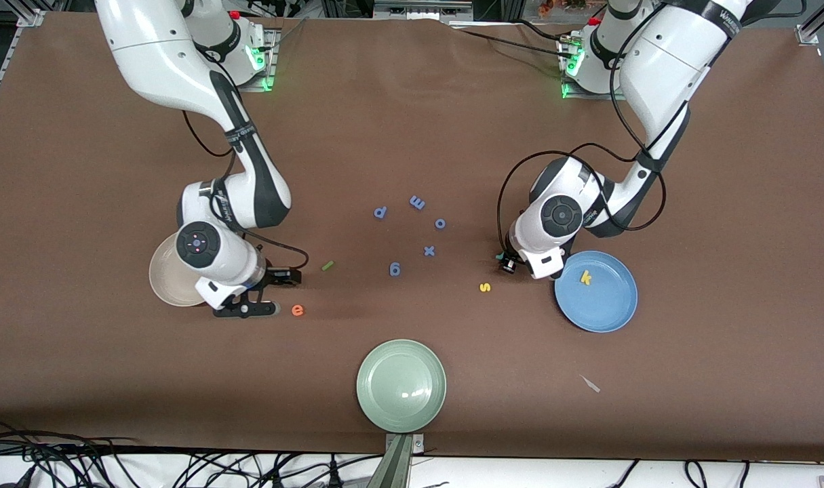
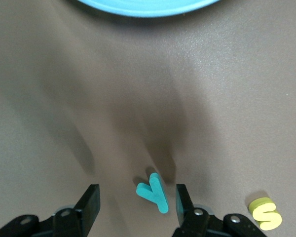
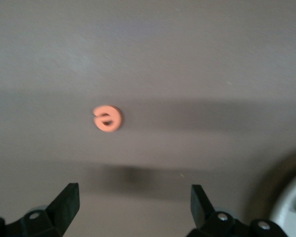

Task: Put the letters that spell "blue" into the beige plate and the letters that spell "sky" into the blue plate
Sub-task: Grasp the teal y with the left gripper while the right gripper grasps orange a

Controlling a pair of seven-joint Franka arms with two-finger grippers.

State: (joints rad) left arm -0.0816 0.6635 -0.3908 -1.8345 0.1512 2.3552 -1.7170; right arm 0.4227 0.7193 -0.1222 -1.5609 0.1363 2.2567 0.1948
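Two jobs underway: left gripper (image 2: pixel 137 203) jaws part-open astride teal foam y (image 2: pixel 154 192); right gripper (image 3: pixel 134 205) wide open beside orange foam e (image 3: pixel 107 118); next, pinch y.

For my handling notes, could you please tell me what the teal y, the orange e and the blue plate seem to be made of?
Teal y: probably foam, matte, with thick flat-cut sides and no shine.
Orange e: likely the same soft matte foam, though blurred.
Blue plate: looks like hard plastic or glazed ware; its smooth even surface with a raised rim leaves it open.
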